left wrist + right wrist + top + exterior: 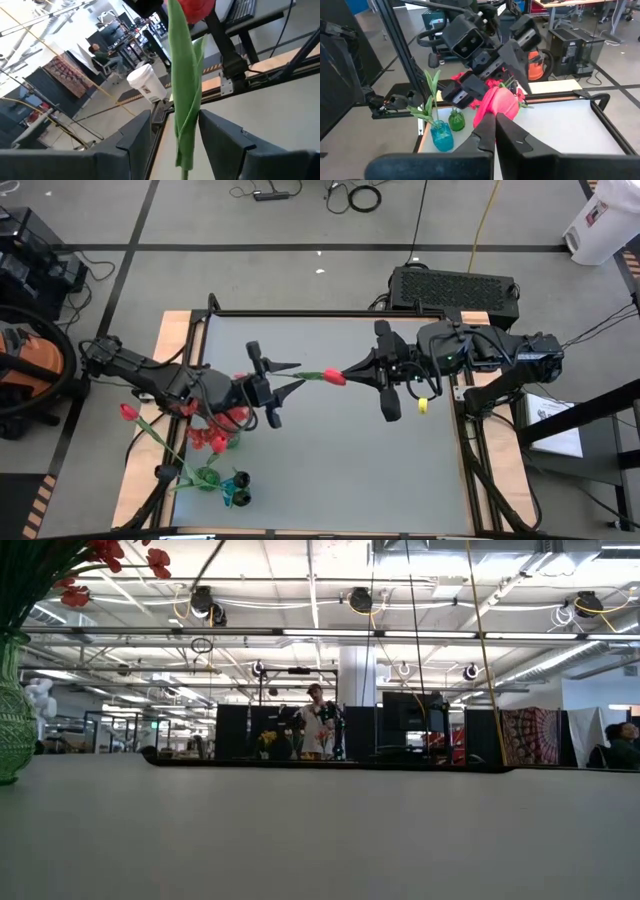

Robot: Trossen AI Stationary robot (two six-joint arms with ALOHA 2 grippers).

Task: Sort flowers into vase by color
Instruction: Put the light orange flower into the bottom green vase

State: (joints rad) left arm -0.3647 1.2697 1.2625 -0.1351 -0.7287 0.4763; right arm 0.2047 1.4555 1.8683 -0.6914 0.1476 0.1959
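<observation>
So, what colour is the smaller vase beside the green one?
Blue vase, seen best in the right wrist view.

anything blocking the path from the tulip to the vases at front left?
Nothing visible. The red tulip hangs mid-air between the left gripper and right gripper; only bare table lies between it and the green vase and blue vase.

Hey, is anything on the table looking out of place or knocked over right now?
Nothing is knocked over. The odd sight is a red tulip held level in mid-air above the table, with the right gripper shut on its bloom and the left gripper around its leafy stem. The green vase and blue vase stand upright.
</observation>
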